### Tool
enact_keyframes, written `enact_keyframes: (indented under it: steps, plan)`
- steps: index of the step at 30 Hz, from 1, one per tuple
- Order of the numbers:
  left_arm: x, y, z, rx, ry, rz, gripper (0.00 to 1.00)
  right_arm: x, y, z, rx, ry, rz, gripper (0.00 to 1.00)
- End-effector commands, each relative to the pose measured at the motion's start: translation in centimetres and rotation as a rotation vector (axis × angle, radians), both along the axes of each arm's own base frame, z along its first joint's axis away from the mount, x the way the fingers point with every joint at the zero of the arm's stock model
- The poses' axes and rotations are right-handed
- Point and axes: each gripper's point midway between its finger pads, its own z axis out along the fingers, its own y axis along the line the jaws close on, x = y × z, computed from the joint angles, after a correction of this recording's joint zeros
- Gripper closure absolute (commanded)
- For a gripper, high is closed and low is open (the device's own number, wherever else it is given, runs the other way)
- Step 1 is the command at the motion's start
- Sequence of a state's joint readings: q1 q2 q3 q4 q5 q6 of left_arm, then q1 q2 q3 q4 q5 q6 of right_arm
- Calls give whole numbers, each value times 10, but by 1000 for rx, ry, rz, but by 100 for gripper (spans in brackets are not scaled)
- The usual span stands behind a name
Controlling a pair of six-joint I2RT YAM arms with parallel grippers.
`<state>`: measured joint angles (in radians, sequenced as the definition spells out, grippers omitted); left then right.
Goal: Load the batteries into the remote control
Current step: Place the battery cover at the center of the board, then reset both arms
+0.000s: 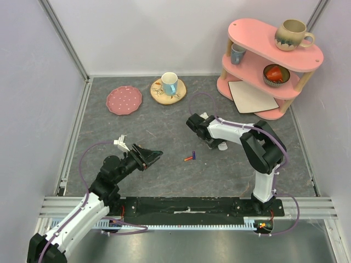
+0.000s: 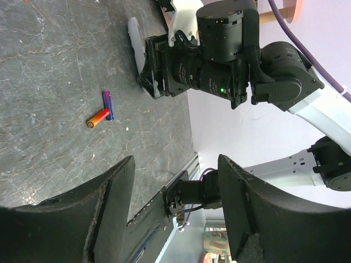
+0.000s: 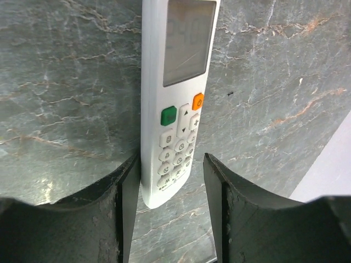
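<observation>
Hanging over the left side of the table (image 1: 159, 118), the left claw (image 2: 175, 167) is spread wide with nothing in it. Two batteries (image 2: 101, 112), one orange and one purple, lie close together near the middle of the table. Right of them, the remote control (image 3: 178, 82) lies face up between the spread fingers of the right claw (image 3: 171, 161). One finger touches its side.

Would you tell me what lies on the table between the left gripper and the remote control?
Two batteries, one orange-red, one blue-purple, lie close together between the left gripper and remote control, as the top view shows.
</observation>
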<state>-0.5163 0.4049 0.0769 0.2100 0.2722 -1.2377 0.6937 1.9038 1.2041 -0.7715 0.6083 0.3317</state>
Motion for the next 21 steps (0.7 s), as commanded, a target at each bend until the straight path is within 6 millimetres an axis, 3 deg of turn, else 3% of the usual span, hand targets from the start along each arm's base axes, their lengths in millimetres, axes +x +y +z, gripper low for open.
enact_keyframes:
  steps: [1, 6, 9, 12, 13, 14, 15, 16, 18, 20, 21]
  plan:
    - [-3, -2, 3, -5, -21, -22, 33, -8, 21, -2, 115, 11, -3, 42]
    - [-2, -2, 5, -3, -21, -22, 33, -8, 45, 19, 211, -25, 19, 36]
    - [-1, -3, 5, 6, -22, -25, 33, -9, 58, 46, 294, -74, 26, 31]
    - [2, -2, 5, 40, -27, -14, 30, -9, 65, 86, 408, -156, 30, 29]
    - [4, 0, 3, 75, -44, -10, 29, -7, 67, 112, 483, -231, 37, 28]
    - [7, 1, 1, 101, -45, -5, 27, -7, 68, 124, 525, -273, 45, 27]
    - [8, 2, -5, 150, -12, -3, 27, -14, 62, 120, 543, -285, 49, 25]
    - [12, 5, -10, 212, -19, 4, 26, -11, 65, 151, 651, -397, 70, 24]
    - [14, 8, -15, 297, 23, -2, 26, -17, 61, 160, 727, -470, 84, 13]
    - [18, 12, -30, 399, 72, -9, 25, -27, 51, 159, 786, -543, 76, 9]
    - [20, 13, -27, 431, 93, -11, 25, -34, 43, 153, 795, -556, 69, 9]
